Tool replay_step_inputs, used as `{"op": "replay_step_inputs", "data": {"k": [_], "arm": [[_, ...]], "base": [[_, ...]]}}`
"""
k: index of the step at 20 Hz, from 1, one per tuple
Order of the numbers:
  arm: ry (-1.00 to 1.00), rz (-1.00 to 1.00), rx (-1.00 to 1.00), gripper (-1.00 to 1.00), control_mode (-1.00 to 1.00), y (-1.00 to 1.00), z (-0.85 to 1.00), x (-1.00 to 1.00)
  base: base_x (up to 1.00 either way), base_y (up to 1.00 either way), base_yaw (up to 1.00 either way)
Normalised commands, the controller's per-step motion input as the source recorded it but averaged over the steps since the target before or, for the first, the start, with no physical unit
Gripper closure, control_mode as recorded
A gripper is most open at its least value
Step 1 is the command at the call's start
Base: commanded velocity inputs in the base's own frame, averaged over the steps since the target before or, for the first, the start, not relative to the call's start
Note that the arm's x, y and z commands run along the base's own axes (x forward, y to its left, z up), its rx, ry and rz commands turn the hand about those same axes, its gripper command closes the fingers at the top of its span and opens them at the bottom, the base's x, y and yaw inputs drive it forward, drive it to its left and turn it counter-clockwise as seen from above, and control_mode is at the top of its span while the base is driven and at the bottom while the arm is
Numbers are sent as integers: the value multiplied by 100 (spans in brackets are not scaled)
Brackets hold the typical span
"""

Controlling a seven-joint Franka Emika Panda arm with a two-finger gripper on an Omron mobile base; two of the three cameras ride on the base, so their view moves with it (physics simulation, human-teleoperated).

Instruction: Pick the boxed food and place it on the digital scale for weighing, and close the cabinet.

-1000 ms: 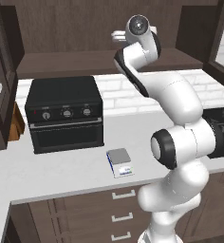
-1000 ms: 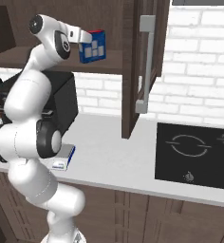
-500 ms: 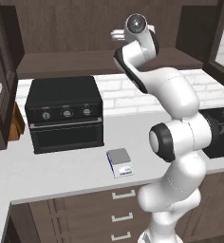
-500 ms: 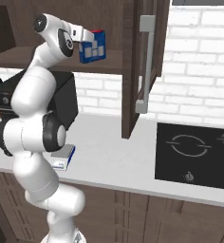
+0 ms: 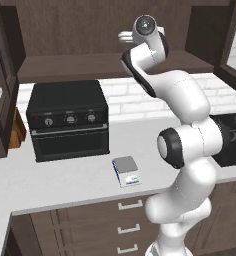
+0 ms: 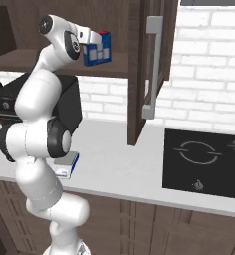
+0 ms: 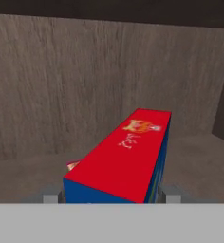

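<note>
Left to right across the scene. A black toaster oven [image 5: 69, 120] is standing on the desk [image 5: 65, 182] at the left. Just in front of it and to its right, the digital scale [image 5: 126, 170] is lying flat near the desk's front edge, its plate bare. Above, the gripper [image 6: 95, 44] is being held up inside the cabinet [image 6: 145, 60], over the shelf [image 6: 117, 64], and the boxed food [image 6: 97, 52] is being straddled by the two fingers; in the hand view the red face of the carton [image 7: 121, 156] is seen between them. Whether the fingers are already pressing the blue sides cannot be told; the jaws are standing at about the carton's width. At the right, the cabinet door [image 6: 154, 69] is hanging open with its bar handle [image 6: 152, 64] outward, beside the cooktop [image 6: 209, 159].

Risks, as judged: if the carton is being lifted before the grip is firm, it is likely to slip and tip back onto the shelf. During withdrawal the carton could be knocked against the open door. The small scale could be missed, leaving the carton overhanging.
</note>
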Motion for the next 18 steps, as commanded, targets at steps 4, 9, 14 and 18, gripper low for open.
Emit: {"op": "replay_step_inputs", "data": {"k": [4, 9, 14, 18], "arm": [[-2, 0, 0, 100, -100, -5, -1, 0], [-13, 0, 3, 100, -100, -3, 0, -23], [-18, 0, 13, 100, -100, 0, 0, -88], [-18, 0, 1, 100, -100, 10, 0, -83]], "base": [[0, 0, 0], [0, 0, 0], [0, 0, 0], [0, 0, 0]]}}
